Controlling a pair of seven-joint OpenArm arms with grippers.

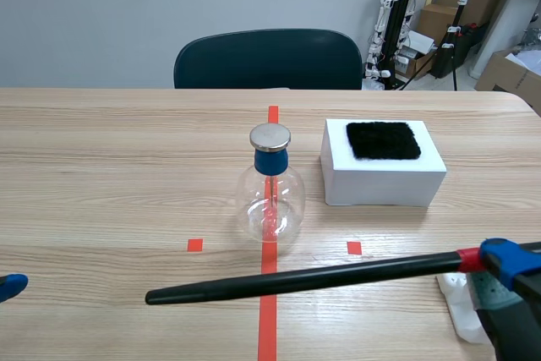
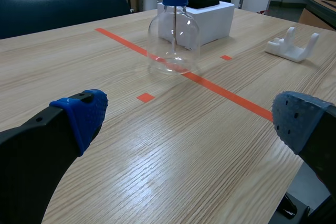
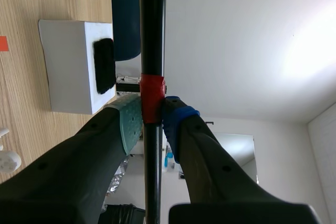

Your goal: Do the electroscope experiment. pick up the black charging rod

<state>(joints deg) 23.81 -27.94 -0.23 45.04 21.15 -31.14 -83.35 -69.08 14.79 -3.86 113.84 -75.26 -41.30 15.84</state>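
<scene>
Wooden table point(image 1: 101, 209) below — right gripper point(image 1: 499, 276) clamps the long black rod point(image 1: 296, 281) (red-banded).

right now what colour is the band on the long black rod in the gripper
Red band on the long black rod, clearest in the right wrist view.

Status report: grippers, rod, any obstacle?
Right gripper shut on black rod, held off table. Left gripper open, empty. Flask beyond rod, not touching.

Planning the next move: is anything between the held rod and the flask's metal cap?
Nothing visible. The right gripper holds the rod nearer the robot than the flask; its cap stands clear.
</scene>
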